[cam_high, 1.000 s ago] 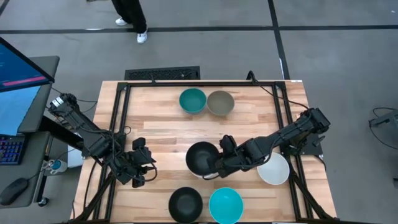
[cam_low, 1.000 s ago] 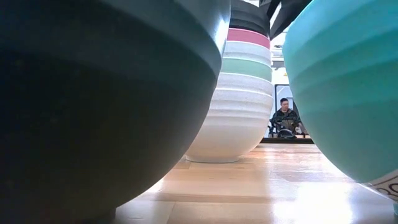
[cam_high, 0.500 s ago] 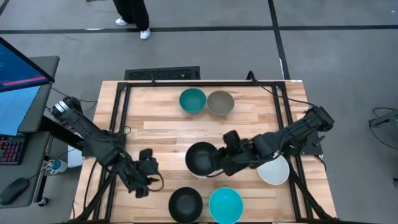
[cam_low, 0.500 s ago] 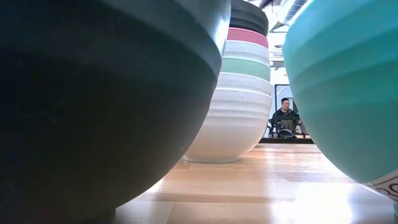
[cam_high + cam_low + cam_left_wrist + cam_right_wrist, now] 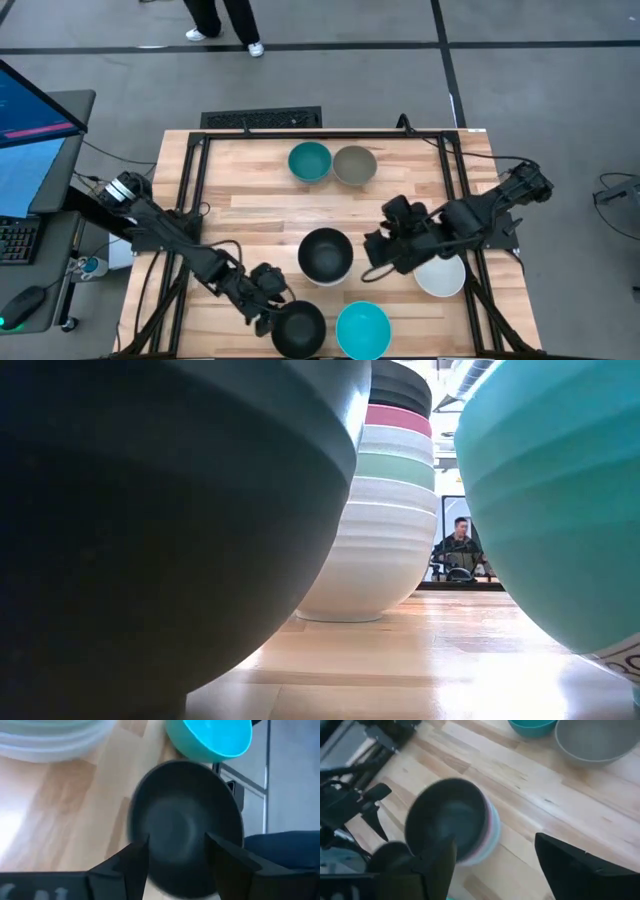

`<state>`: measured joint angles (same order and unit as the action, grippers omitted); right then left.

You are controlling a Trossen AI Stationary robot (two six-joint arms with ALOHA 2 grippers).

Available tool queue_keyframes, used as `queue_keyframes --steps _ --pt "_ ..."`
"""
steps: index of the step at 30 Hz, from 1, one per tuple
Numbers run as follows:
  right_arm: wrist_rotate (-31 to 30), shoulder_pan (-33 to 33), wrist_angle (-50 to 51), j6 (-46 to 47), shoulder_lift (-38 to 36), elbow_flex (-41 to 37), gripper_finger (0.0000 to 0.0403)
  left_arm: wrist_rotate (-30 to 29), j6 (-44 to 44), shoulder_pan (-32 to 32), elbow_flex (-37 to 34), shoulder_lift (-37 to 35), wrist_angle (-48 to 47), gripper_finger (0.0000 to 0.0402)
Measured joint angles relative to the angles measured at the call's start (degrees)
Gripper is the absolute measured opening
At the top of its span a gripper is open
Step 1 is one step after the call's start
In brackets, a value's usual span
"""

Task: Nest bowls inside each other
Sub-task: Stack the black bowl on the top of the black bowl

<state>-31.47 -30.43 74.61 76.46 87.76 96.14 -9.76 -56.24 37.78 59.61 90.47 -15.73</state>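
Observation:
A stack of nested bowls (image 5: 325, 255) stands mid-table: black on top, then pink, sage green and white (image 5: 385, 510). A lone black bowl (image 5: 300, 327) and a cyan bowl (image 5: 362, 330) sit on their bases at the near edge. A white bowl (image 5: 440, 272) is at the right, and a teal bowl (image 5: 309, 161) and a taupe grey bowl (image 5: 354, 165) are at the far side. My left gripper (image 5: 268, 305) (image 5: 176, 840) is open at the lone black bowl's left rim, with the bowl (image 5: 185, 820) just ahead of its fingers. My right gripper (image 5: 385, 250) (image 5: 495, 845) is open to the right of the stack (image 5: 450, 825), apart from it.
Black frame rails (image 5: 190, 200) run along the table's left, right and far sides. A monitor (image 5: 30, 110) stands off the left edge. A person's feet (image 5: 250, 48) show beyond the far edge, and another person (image 5: 458, 550) sits far back in the room. Bare wood lies left of the stack.
My right gripper has let go of the stack's top black bowl, opened, and drawn back toward the table's right edge. That bowl now rests in the pink one. My left gripper has swung toward the near edge and rightward, up to the lone black bowl.

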Motion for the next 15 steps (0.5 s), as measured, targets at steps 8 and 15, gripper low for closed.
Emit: queue_keyframes --steps 8,15 --pt "-3.18 -5.34 5.3 2.85 -0.52 0.0 0.0297 2.01 -5.87 -0.51 0.03 5.62 0.14 0.0183" --pt "-3.47 -7.34 7.02 5.85 -0.32 0.0 0.0297 1.99 -5.91 -1.01 0.03 6.19 -0.2 0.0183"
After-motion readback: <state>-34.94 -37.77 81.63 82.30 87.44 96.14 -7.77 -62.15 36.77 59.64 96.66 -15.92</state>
